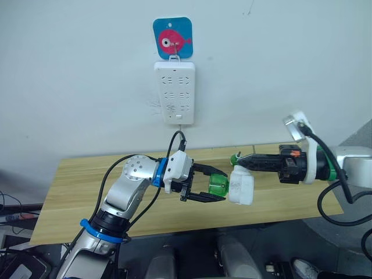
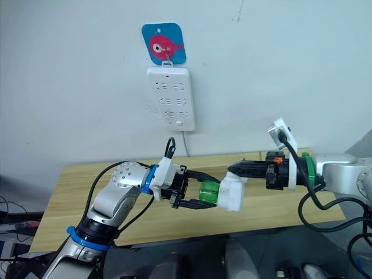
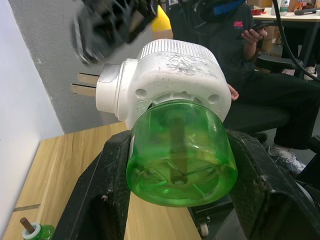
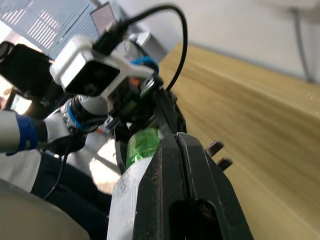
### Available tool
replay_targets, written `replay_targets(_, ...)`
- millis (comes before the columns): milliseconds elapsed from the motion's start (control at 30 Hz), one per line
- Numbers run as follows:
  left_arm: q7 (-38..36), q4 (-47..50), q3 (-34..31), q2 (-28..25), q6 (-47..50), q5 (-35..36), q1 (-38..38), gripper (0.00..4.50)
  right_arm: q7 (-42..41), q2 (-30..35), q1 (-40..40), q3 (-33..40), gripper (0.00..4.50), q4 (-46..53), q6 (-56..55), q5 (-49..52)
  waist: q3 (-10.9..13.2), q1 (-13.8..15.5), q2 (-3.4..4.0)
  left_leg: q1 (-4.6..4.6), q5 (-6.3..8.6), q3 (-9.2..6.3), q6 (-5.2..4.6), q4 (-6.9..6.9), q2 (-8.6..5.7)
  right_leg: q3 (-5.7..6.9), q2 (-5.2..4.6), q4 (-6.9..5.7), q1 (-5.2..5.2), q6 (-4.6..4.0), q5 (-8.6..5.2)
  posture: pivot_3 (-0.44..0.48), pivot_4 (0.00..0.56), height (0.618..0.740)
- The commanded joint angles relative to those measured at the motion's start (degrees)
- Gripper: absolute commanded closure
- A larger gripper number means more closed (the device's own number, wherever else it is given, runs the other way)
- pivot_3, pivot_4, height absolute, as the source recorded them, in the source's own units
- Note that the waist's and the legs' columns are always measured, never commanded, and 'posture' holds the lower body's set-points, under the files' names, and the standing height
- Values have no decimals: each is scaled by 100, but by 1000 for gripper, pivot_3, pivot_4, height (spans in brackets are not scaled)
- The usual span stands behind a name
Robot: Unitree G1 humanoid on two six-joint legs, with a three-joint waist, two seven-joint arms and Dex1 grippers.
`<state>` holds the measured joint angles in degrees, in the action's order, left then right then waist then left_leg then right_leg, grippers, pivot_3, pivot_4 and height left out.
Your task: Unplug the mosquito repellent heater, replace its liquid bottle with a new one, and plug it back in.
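Observation:
The mosquito repellent heater (image 1: 242,187) hangs in the air over the table's front edge, white, with its two prongs (image 3: 82,84) bare. A green liquid bottle (image 1: 217,186) sits in its base. My left gripper (image 1: 222,186) is shut on that bottle, one black finger on each side. My right gripper (image 1: 239,160) comes in from the right, its fingers pressed together with nothing between them, just above the heater's top. A second green bottle (image 3: 35,232) with a brown wick stands on the table.
A white multi-socket power strip (image 1: 174,93) hangs on the wall under a blue fish hook (image 1: 172,36), its cord running down behind the wooden table (image 1: 87,186). A seated person (image 3: 240,30) holding a phone is beyond the table's front.

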<state>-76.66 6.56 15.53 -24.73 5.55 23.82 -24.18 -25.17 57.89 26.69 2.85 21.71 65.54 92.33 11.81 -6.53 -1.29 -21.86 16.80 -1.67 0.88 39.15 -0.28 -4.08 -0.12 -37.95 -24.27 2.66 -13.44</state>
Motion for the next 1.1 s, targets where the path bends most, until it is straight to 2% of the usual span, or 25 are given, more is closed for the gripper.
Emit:
replay_targets(33, 44, 270, -44, 36, -86, 94, -15, 2227, -207, -21, 173, 32, 4500, 33, 109, -114, 0, 2, 0, 0, 0, -1, 0, 0, 0, 0, 0, 0, 0, 0, 0, -181, 158, 733)
replay_targets(500, 53, 321, -131, 207, -450, 182, 84, 2227, -416, -243, 44, -31, 4500, -284, 532, -491, 0, 8, 0, 2, 0, -9, 0, 1, 0, -1, 0, -2, 1, 0, 0, -175, 157, 733)
replay_targets(1100, 138, 366, -174, 293, -507, 166, 85, 2227, -575, -236, -173, -125, 4500, -147, 841, -727, 0, 8, 0, 2, 0, -14, 0, 0, 0, 1, 0, -2, 0, 0, 0, -169, 160, 733)
